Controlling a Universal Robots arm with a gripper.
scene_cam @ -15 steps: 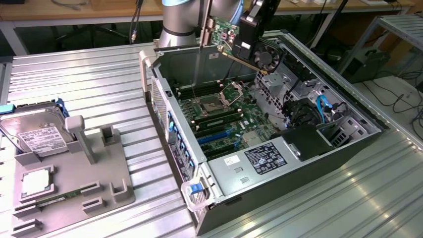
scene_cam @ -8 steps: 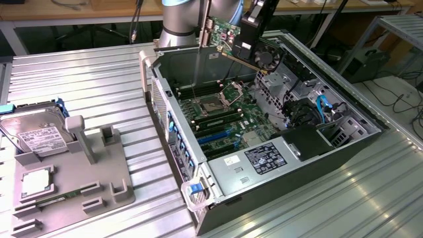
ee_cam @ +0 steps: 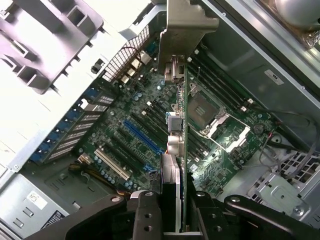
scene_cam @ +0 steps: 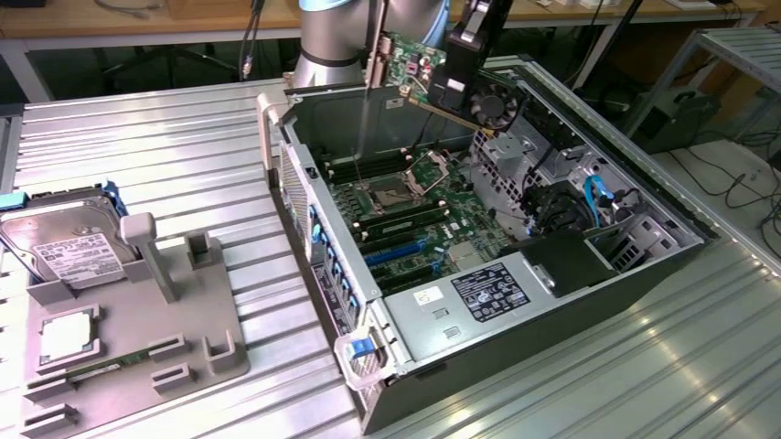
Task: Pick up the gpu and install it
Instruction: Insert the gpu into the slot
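The claw point(ee_cam: 175, 220) is clamped on the gpu point(ee_cam: 179, 130), its fingers closed partway against the card's two faces. The gpu is held on edge in the air above the open case point(scene_cam: 573, 311), with its metal bracket at the end farthest from the claw. It is over the motherboard point(ee_cam: 120, 115) and apart from it. Below it lie a blue slot point(ee_cam: 142, 137) and the CPU socket point(ee_cam: 202, 110). On the surface point(scene_cam: 171, 146), at the exterior view's left, a hard drive point(scene_cam: 68, 242) is seen at a grey holder point(scene_cam: 159, 329).

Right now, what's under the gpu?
Under the gpu, held by the gripper, lies the motherboard: a blue slot and an empty processor socket. The strip behind the card's edge is covered.
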